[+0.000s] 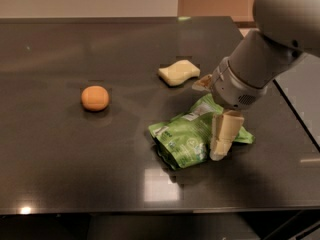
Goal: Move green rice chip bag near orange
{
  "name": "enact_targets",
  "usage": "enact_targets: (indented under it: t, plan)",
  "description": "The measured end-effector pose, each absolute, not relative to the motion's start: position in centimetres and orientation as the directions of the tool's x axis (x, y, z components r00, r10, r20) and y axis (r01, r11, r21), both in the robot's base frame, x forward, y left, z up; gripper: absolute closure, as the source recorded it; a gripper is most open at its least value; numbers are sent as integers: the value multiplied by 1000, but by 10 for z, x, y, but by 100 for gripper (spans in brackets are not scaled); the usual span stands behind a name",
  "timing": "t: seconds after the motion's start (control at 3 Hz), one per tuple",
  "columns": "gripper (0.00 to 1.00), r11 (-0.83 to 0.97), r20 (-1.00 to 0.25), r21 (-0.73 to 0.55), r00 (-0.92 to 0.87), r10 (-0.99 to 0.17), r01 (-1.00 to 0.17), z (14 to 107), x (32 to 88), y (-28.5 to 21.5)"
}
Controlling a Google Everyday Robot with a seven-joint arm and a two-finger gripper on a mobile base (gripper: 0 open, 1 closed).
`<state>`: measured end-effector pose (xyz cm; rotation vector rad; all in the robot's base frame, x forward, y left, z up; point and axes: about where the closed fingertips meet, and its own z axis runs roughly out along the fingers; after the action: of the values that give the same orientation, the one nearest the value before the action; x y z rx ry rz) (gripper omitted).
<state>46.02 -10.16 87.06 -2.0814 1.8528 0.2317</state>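
The green rice chip bag (187, 136) lies crumpled on the dark table, right of centre. The orange (95, 98) sits on the table to the left, well apart from the bag. My gripper (212, 119) hangs over the right part of the bag. It is open: one beige finger (222, 134) reaches down across the bag's right side, and the other (202, 83) shows just beyond the bag's far edge. The bag rests on the table.
A pale yellow wavy sponge (178, 72) lies behind the bag, close to the far finger. The dark table (75, 164) ends at a front edge near the bottom and a right edge by the arm.
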Motion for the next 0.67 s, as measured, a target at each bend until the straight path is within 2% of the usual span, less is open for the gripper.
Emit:
enact_targets:
  t: [0.67]
  plan:
    - [0,-153,-287,-126,184,-940,-980,852,457,-97]
